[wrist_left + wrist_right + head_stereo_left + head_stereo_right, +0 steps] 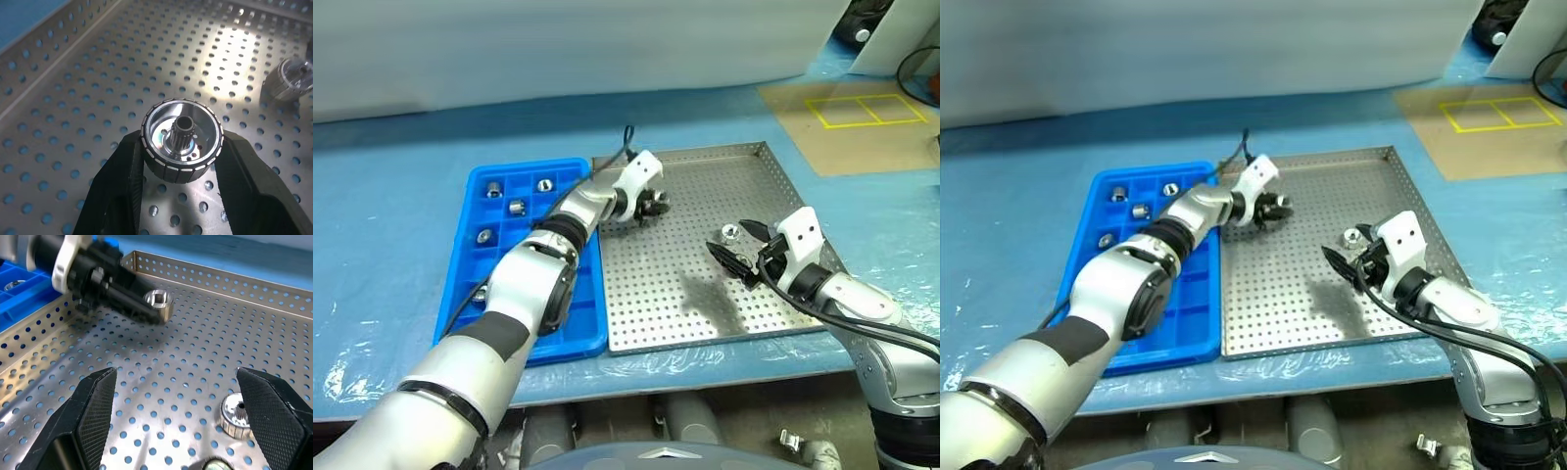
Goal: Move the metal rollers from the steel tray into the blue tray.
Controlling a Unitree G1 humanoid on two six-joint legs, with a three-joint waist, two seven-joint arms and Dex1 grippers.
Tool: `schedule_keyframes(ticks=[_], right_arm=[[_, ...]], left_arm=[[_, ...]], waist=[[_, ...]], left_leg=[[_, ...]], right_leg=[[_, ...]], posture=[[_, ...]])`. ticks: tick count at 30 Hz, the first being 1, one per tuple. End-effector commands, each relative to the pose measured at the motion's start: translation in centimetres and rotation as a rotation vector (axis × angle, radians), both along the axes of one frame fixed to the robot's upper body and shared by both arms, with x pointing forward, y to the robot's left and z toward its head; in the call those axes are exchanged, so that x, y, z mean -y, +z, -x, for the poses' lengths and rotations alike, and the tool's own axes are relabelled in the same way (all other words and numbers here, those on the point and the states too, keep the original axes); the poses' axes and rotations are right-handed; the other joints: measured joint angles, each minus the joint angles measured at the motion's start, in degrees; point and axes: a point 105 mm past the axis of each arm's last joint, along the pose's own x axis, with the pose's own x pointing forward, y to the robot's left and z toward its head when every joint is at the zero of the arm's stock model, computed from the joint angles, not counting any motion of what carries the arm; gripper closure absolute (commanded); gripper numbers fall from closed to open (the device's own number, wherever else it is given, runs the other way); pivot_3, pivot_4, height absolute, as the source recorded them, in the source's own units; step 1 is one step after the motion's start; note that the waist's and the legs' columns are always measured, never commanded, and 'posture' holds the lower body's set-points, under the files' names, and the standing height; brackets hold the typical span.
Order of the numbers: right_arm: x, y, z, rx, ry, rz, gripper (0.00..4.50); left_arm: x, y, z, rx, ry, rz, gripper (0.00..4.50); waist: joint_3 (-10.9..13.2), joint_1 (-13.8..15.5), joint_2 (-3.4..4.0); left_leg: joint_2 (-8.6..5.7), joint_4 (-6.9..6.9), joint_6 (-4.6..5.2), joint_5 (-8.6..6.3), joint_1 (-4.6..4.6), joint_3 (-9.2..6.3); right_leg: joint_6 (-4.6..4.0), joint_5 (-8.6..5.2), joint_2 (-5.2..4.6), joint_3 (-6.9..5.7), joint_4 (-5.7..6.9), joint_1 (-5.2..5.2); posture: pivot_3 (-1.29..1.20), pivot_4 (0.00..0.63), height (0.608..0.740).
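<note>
The left hand [181, 196] is clamped on one ridged metal roller [182, 146], holding it just above the steel tray [705, 294] near the tray's ten o'clock corner. The right hand [176, 431] hangs with its fingers wide apart above another roller [236, 415] at about three o'clock on the tray. At nine o'clock, the blue tray [582, 338] holds several rollers [516, 207].
</note>
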Motion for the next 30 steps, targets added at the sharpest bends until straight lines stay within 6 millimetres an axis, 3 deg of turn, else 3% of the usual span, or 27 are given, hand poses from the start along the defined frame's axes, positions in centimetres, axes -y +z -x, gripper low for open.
schedule_keyframes(ticks=[1,7,11,16,22,30], right_arm=[[-0.6,0.7,-0.7,0.043,0.049,0.012,0.46],[-1.9,0.8,-2.2,0.046,0.125,-0.002,0.46],[-3.7,1.3,-3.3,0.052,0.225,-0.017,0.46],[-5.5,1.5,-4.1,0.046,0.328,-0.024,0.46],[-7.7,1.5,-5.1,0.035,0.449,-0.024,0.46],[-9.1,1.1,-6.0,0.029,0.521,-0.015,0.46]], left_arm=[[-1.5,5.4,-0.8,0.126,-0.036,0.074,2.77],[-6.0,7.7,-0.6,0.133,-0.09,0.093,2.77],[-12.0,8.1,-0.3,0.1,-0.045,0.099,2.77],[-16.5,8.1,0.8,0.053,-0.024,0.103,2.77],[-21.2,5.4,5.4,-0.008,-0.062,0.022,2.77],[-22.2,1.0,12.9,-0.147,-0.077,-0.032,2.77]], waist=[[0.0,0.06,0.0],[0.02,1.77,0.03],[0.05,3.18,0.04],[0.07,6.55,0.07],[0.07,9.53,0.07],[0.1,12.55,0.04]], left_leg=[[0.01,-0.01,0.0,0.0,0.0,0.01],[0.08,-0.05,-0.03,0.02,0.07,0.01],[0.13,-0.06,-0.08,0.05,0.13,0.05],[0.2,-0.14,-0.15,0.08,0.14,0.05],[0.29,-0.17,-0.2,0.1,0.13,0.13],[0.55,-0.33,-1.01,0.35,0.21,0.1]], right_leg=[[0.0,0.0,0.0,0.0,0.03,-0.03],[-0.01,-0.01,0.04,0.0,0.11,-0.03],[-0.02,0.0,0.06,0.04,0.19,-0.05],[-0.04,0.0,0.07,-0.01,0.25,-0.06],[-0.14,-0.06,0.05,-0.04,0.49,-0.19],[-0.37,-0.2,0.11,-0.25,1.05,-0.37]], posture=[[-0.45,0.15,0.74],[-0.36,0.15,0.74],[-0.25,0.15,0.74],[-0.12,0.15,0.74],[-0.01,0.15,0.74],[0.07,0.15,0.74]])
